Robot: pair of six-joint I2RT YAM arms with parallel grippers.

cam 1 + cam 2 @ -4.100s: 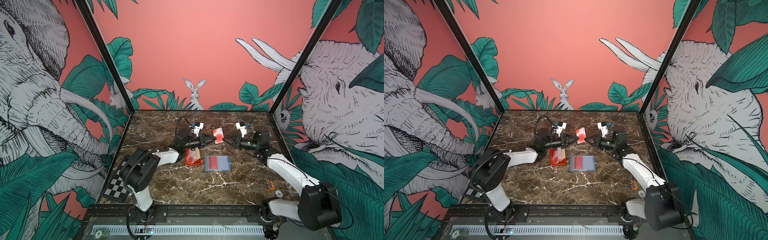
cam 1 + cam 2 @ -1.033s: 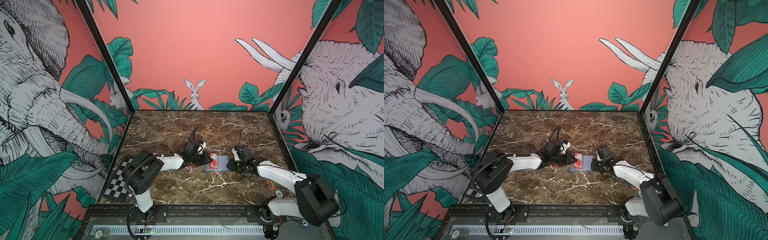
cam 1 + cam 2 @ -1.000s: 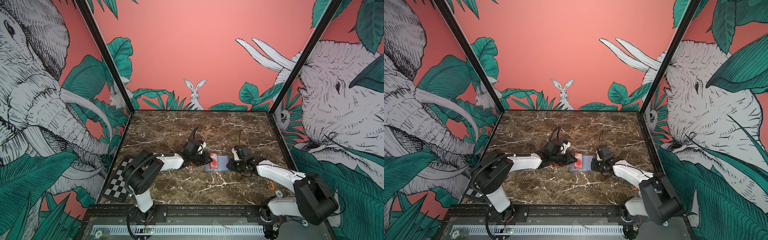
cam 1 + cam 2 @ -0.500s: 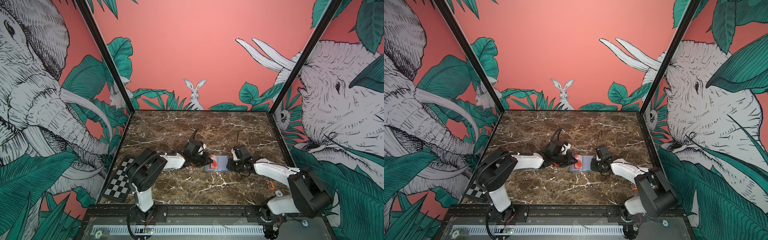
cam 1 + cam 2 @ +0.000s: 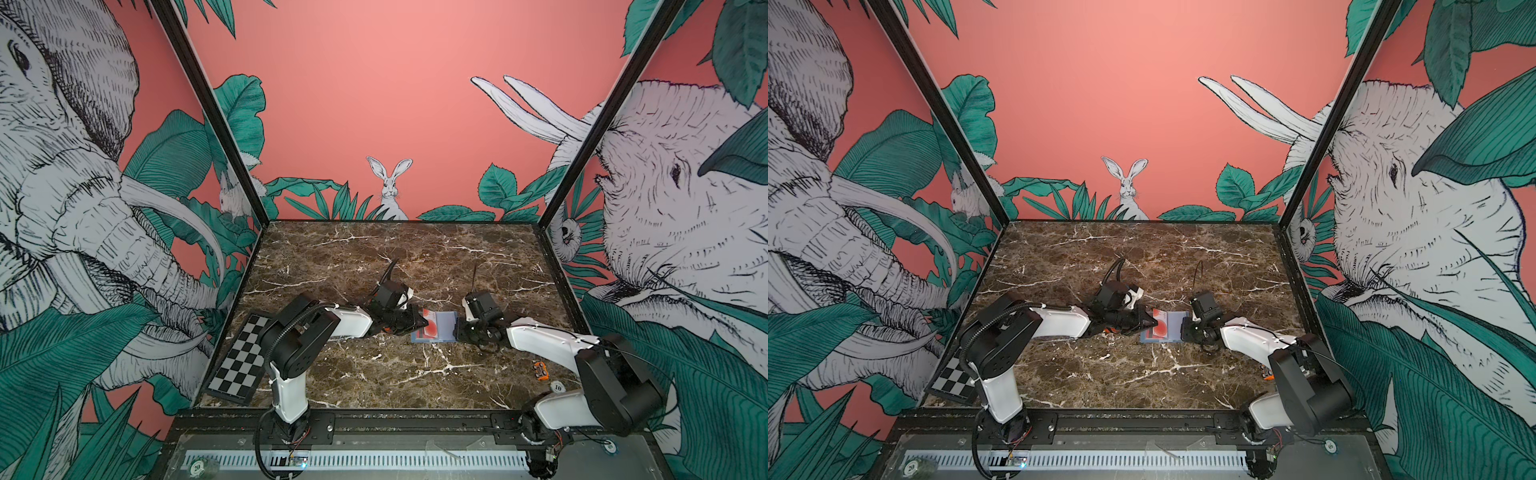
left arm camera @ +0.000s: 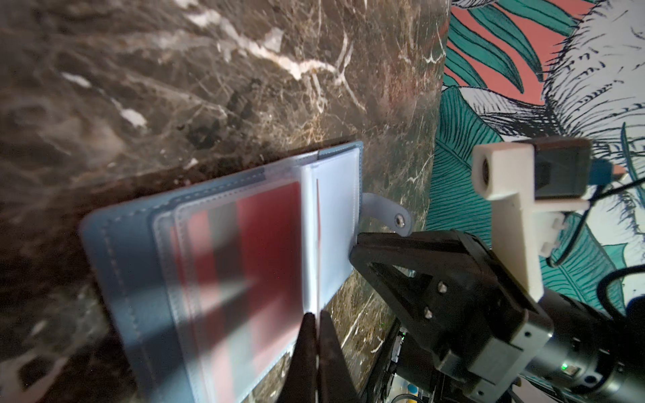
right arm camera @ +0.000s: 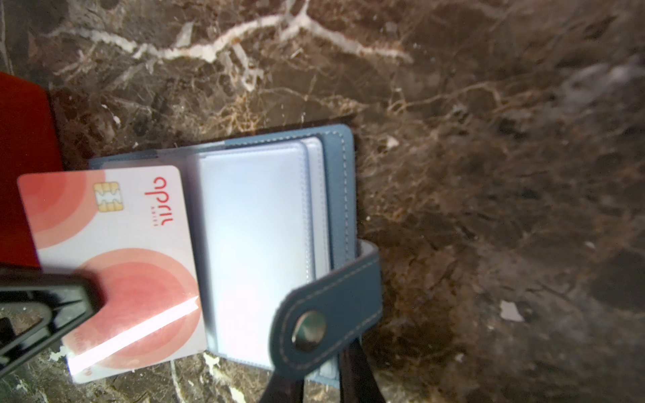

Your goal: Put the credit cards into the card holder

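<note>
Now that arms dropped to top-view centre, left gripper (image 5: pixel 422 323), clenched on credit card (image 7: pixel 115 244), meets card holder (image 7: pixel 335 181) sleeve; right gripper (image 5: pixel 458 330) pinches its edge; insertion next.

Coral jungle-mural walls (image 5: pixel 395 83) enclose a brown marble tabletop (image 5: pixel 374 257).

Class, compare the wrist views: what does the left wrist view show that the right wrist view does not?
Left wrist only: a red card inside a sleeve, the other arm's camera, the leafy wall. Right wrist only: the held card face-on, with chip and pink circles, and a red tray. Both: the open blue wallet, its snap tab, the marble table.
</note>
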